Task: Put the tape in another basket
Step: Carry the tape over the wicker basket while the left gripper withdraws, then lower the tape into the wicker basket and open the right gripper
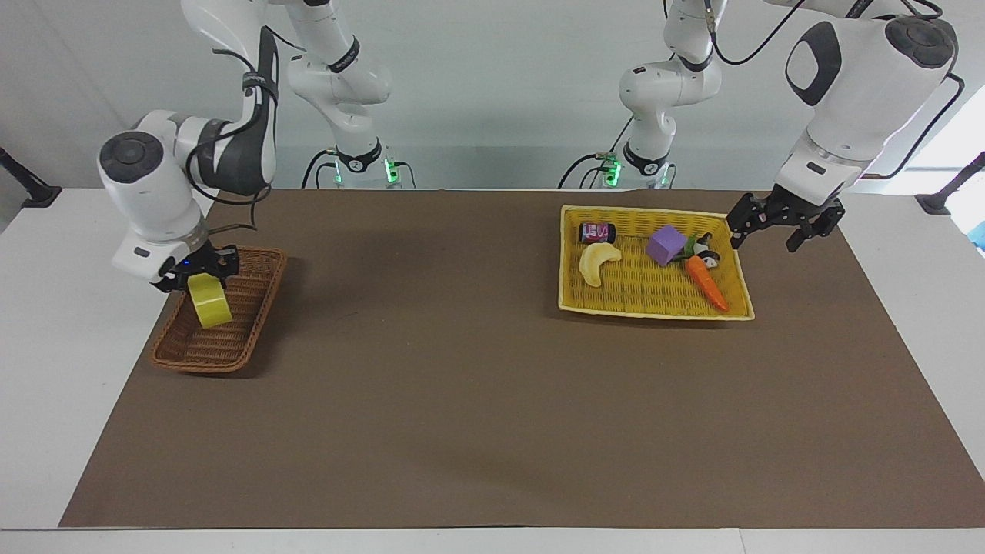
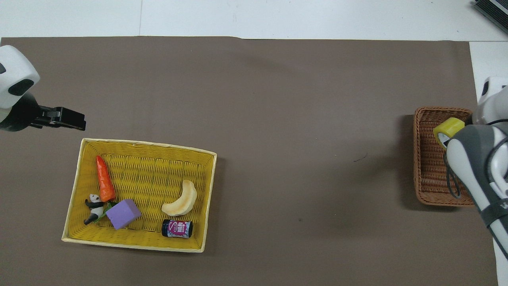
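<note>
The yellow tape (image 1: 209, 300) hangs edge-on from my right gripper (image 1: 202, 278), which is shut on it and points down at a slight tilt. The roll is low over the inside of the dark-brown wicker basket (image 1: 208, 342), at the part farther from the robots. I cannot tell whether it touches the basket floor. In the overhead view only a corner of the tape (image 2: 448, 129) shows, above the basket (image 2: 430, 174); my right arm hides the rest of it and the gripper. My left gripper (image 1: 763, 242) hangs open and empty over the mat, beside the yellow tray basket.
The yellow tray basket (image 1: 654, 312) toward the left arm's end holds a carrot (image 1: 706, 283), a purple block (image 1: 666, 245), a panda figure (image 1: 704, 254), a pale banana toy (image 1: 597, 261) and a small can (image 1: 597, 231). Brown mat (image 1: 462, 369) covers the table.
</note>
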Robot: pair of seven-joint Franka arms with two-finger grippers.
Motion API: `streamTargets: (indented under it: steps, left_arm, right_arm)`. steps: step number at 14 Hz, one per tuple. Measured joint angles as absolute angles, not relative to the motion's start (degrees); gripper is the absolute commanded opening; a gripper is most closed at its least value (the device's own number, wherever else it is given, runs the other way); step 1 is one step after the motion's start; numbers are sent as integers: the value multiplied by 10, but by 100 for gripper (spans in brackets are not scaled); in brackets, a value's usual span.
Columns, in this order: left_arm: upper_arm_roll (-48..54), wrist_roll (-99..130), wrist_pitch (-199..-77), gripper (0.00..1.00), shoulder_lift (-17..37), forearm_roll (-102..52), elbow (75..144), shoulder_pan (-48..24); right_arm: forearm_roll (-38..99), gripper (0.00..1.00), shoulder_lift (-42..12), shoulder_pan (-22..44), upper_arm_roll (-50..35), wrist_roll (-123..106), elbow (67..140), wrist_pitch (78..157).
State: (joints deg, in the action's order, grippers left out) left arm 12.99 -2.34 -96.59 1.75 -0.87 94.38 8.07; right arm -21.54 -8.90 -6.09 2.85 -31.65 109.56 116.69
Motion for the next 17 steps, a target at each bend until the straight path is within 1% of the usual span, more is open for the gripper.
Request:
streamTargets:
  steps: [1,4,5,7,10,13,14,15,16,17]
  left_arm:
    - [114,-23,-958,100,17,-9,942,64]
    - [-29,-27,-947,100,15,-8,938,-66]
    - [-48,-33,-941,100,13,-8,936,-80]
    - [-43,-41,-910,100,12,-8,918,-69]
    - [3,-42,-853,100,12,-8,871,-30]
    - [8,-42,-848,100,15,-7,864,-27]
    - [8,-42,-848,100,16,-7,864,-26]
    - [8,-42,-848,100,17,-7,864,-25]
    - [7,-42,-848,100,17,-7,864,-23]
    - [7,-42,-848,100,17,-7,864,-17]
  right_arm:
    - [-258,0,-89,-55,28,-317,1115,1190]
    - [-334,0,-89,-43,28,-317,1133,1214]
    - [-340,0,-88,-42,28,-317,1135,1220]
    - [-367,0,-86,-38,28,-297,1144,1232]
    - [-439,0,-87,-27,28,-197,1182,1266]
    - [-447,0,-87,-25,28,-178,1199,1273]
    - [-447,16,-87,-25,28,-178,1202,1276]
    - [-447,38,-87,-25,29,-178,1206,1284]
    - [-447,66,-87,-26,29,-178,1211,1290]
    - [-448,91,-87,-27,30,-178,1216,1298]
